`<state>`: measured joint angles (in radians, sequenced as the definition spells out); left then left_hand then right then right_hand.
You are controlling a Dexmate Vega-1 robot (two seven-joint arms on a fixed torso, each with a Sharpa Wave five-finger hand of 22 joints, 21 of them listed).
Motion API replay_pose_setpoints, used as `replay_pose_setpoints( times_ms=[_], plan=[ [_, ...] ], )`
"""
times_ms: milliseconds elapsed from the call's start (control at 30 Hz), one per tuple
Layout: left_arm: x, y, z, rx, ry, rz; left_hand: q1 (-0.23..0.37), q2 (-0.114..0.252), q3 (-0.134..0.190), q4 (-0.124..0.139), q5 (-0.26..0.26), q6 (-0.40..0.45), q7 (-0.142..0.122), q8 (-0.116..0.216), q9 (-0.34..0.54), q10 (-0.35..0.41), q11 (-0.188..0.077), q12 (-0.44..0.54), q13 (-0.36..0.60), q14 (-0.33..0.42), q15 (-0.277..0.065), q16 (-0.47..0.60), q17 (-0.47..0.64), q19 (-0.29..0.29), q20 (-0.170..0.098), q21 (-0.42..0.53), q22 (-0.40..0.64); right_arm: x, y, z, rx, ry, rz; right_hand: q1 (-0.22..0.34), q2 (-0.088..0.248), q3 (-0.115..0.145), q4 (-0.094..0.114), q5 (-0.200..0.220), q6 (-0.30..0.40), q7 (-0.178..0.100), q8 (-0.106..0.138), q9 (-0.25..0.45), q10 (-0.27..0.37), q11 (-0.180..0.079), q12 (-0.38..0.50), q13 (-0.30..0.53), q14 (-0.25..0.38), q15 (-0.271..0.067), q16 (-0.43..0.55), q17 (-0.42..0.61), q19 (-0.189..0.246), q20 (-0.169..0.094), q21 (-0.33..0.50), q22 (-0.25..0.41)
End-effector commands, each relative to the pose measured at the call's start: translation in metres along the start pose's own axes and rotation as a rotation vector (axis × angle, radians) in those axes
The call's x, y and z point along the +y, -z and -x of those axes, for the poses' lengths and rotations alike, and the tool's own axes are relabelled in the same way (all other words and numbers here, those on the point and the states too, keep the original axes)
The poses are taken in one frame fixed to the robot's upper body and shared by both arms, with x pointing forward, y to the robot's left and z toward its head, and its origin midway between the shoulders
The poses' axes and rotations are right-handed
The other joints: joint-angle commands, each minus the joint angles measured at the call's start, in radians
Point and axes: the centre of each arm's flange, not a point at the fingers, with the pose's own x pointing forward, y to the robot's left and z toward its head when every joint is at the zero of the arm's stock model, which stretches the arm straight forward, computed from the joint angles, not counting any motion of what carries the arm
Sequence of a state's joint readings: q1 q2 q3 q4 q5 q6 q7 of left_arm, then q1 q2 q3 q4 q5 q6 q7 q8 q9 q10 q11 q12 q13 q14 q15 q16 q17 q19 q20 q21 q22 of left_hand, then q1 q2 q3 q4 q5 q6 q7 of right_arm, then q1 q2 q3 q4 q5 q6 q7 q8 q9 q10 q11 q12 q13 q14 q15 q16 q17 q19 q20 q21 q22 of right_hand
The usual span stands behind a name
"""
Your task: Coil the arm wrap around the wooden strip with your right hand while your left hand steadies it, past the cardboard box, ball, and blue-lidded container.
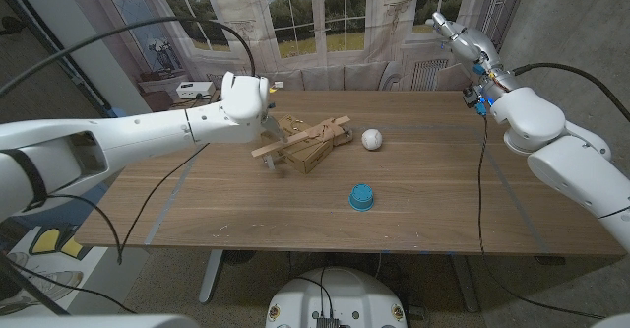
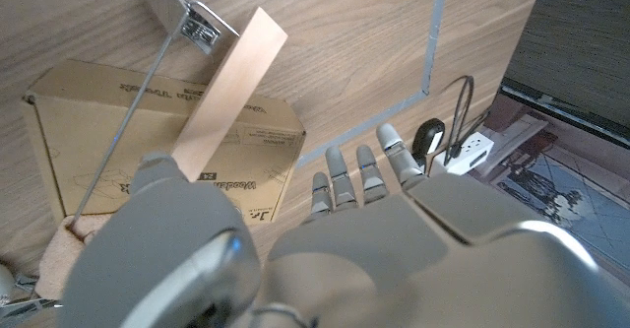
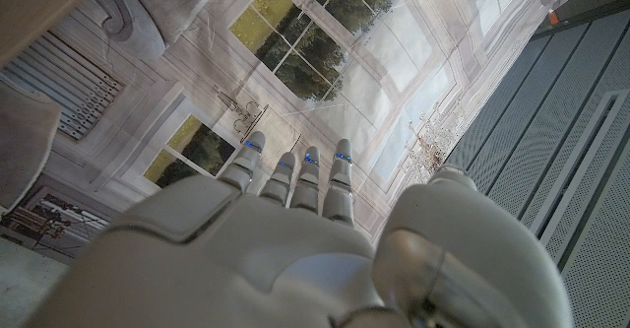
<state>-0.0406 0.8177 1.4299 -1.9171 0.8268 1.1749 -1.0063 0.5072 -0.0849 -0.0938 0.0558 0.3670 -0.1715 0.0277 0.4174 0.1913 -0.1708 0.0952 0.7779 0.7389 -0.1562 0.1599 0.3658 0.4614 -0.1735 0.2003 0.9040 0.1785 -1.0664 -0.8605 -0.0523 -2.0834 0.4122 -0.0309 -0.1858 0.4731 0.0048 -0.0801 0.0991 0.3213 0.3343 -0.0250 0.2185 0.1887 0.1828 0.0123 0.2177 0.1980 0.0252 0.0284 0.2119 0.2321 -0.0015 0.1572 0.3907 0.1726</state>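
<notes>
while raised, left robot hand (image 1: 244, 96) overhangs wooden strip (image 1: 299, 137).

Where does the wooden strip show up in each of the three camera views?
Head view: the wooden strip lies slanted across the cardboard box at table centre, by the left robot hand.
Left wrist view: upper middle, slanted over the box.
Right wrist view: not in it.
Shared landmark: the cardboard box under the strip.

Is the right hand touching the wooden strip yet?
Apart. Head view: the right hand is raised past the table's far right corner, while the wooden strip lies on the cardboard box mid-table.
</notes>
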Motion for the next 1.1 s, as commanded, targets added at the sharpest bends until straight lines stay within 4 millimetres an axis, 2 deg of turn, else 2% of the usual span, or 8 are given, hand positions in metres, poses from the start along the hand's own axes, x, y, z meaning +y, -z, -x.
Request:
replay_pose_setpoints(
  times_ms=[33, 200, 333, 433, 533, 633, 833, 1100],
  plan=[
    [0.000, 0.001, 0.023, 0.010, -0.198, 0.036, -0.052, 0.030, -0.064, 0.049, 0.025, -0.289, -0.063, -0.100, -0.004, -0.334, 0.003, -0.140, -0.104, -0.172, 0.020, -0.079, -0.053, -0.330, 0.010, -0.085, 0.004, -0.001, 0.002, 0.003, 0.002, 0.008, -0.006, -0.001, -0.001, -0.006, 0.004, -0.002, 0.009, -0.003, -0.002, 0.002, 0.011, 0.002, 0.003, 0.001, 0.009, -0.001, 0.008, 0.001, 0.007, 0.002, -0.002, 0.002],
    [-0.004, 0.008, 0.029, -0.072, -0.297, 0.121, -0.085, 0.064, -0.084, 0.077, 0.036, -0.301, -0.106, -0.127, -0.006, -0.368, -0.015, -0.202, -0.157, -0.206, 0.011, -0.097, -0.081, -0.328, 0.008, -0.111, 0.002, 0.002, 0.002, 0.005, 0.003, 0.006, -0.008, -0.002, 0.000, -0.006, 0.004, -0.002, 0.008, -0.004, -0.003, 0.002, 0.009, 0.001, 0.002, 0.001, 0.007, -0.003, 0.007, 0.000, 0.009, 0.002, -0.004, 0.002],
    [-0.009, 0.017, 0.034, -0.153, -0.396, 0.220, -0.131, 0.102, -0.099, 0.103, 0.035, -0.269, -0.136, -0.134, -0.008, -0.352, -0.039, -0.235, -0.204, -0.199, -0.001, -0.100, -0.105, -0.309, 0.010, -0.126, 0.000, 0.004, 0.003, 0.007, 0.010, 0.004, -0.014, -0.001, 0.002, -0.007, 0.004, -0.003, 0.009, -0.005, -0.005, 0.002, -0.001, 0.001, -0.003, 0.002, 0.002, -0.005, 0.004, -0.003, 0.014, 0.001, -0.005, 0.002],
    [-0.013, 0.024, 0.037, -0.214, -0.480, 0.306, -0.154, 0.116, -0.108, 0.109, 0.029, -0.247, -0.154, -0.136, -0.009, -0.334, -0.057, -0.249, -0.229, -0.187, -0.005, -0.099, -0.119, -0.309, 0.010, -0.138, -0.001, 0.006, 0.005, 0.009, 0.016, 0.003, -0.025, -0.001, 0.003, -0.009, 0.004, -0.004, 0.007, -0.009, -0.007, 0.002, -0.015, -0.002, -0.010, 0.002, 0.000, -0.006, 0.003, -0.005, 0.023, -0.001, -0.005, 0.002],
    [-0.020, 0.035, 0.040, -0.316, -0.553, 0.453, -0.164, 0.168, -0.103, 0.095, -0.008, -0.148, -0.172, -0.130, -0.014, -0.264, -0.079, -0.281, -0.305, -0.145, -0.005, -0.101, -0.169, -0.289, 0.009, -0.169, -0.004, 0.007, 0.008, 0.011, 0.021, -0.004, -0.042, -0.001, 0.004, -0.011, 0.004, -0.006, -0.015, -0.028, -0.018, 0.002, -0.030, -0.008, -0.016, 0.001, -0.004, -0.006, 0.000, -0.009, 0.027, 0.000, -0.010, 0.002],
    [-0.025, 0.047, 0.040, -0.409, -0.591, 0.609, -0.158, 0.195, -0.095, 0.082, -0.047, -0.056, -0.185, -0.127, -0.016, -0.186, -0.094, -0.303, -0.372, -0.102, -0.009, -0.103, -0.215, -0.272, 0.010, -0.197, -0.004, 0.009, 0.009, 0.013, 0.032, -0.009, -0.053, -0.003, 0.005, -0.013, 0.005, -0.007, -0.031, -0.034, -0.025, 0.001, -0.038, -0.012, -0.020, 0.001, -0.009, -0.005, -0.002, -0.012, 0.030, 0.000, -0.012, 0.003],
    [-0.035, 0.061, 0.037, -0.516, -0.621, 0.798, -0.159, 0.198, -0.096, 0.079, -0.063, -0.030, -0.191, -0.135, -0.018, -0.147, -0.103, -0.312, -0.402, -0.090, -0.015, -0.106, -0.235, -0.261, 0.010, -0.210, -0.004, 0.012, 0.015, 0.018, 0.045, -0.014, -0.101, -0.012, 0.009, -0.018, 0.009, -0.009, -0.052, -0.054, -0.033, 0.001, -0.055, -0.015, -0.025, 0.001, -0.019, -0.001, -0.005, -0.014, 0.039, -0.002, -0.015, 0.003],
    [-0.042, 0.072, 0.040, -0.599, -0.587, 0.936, -0.166, 0.195, -0.103, 0.078, -0.077, -0.016, -0.197, -0.150, -0.019, -0.144, -0.105, -0.337, -0.436, -0.113, -0.023, -0.125, -0.253, -0.272, 0.012, -0.233, -0.005, 0.017, 0.028, 0.023, 0.055, -0.021, -0.200, -0.024, 0.014, -0.022, 0.016, -0.011, -0.071, -0.059, -0.037, 0.000, -0.068, -0.016, -0.028, 0.000, -0.023, 0.000, -0.005, -0.015, 0.043, -0.003, -0.020, 0.003]
  ],
)
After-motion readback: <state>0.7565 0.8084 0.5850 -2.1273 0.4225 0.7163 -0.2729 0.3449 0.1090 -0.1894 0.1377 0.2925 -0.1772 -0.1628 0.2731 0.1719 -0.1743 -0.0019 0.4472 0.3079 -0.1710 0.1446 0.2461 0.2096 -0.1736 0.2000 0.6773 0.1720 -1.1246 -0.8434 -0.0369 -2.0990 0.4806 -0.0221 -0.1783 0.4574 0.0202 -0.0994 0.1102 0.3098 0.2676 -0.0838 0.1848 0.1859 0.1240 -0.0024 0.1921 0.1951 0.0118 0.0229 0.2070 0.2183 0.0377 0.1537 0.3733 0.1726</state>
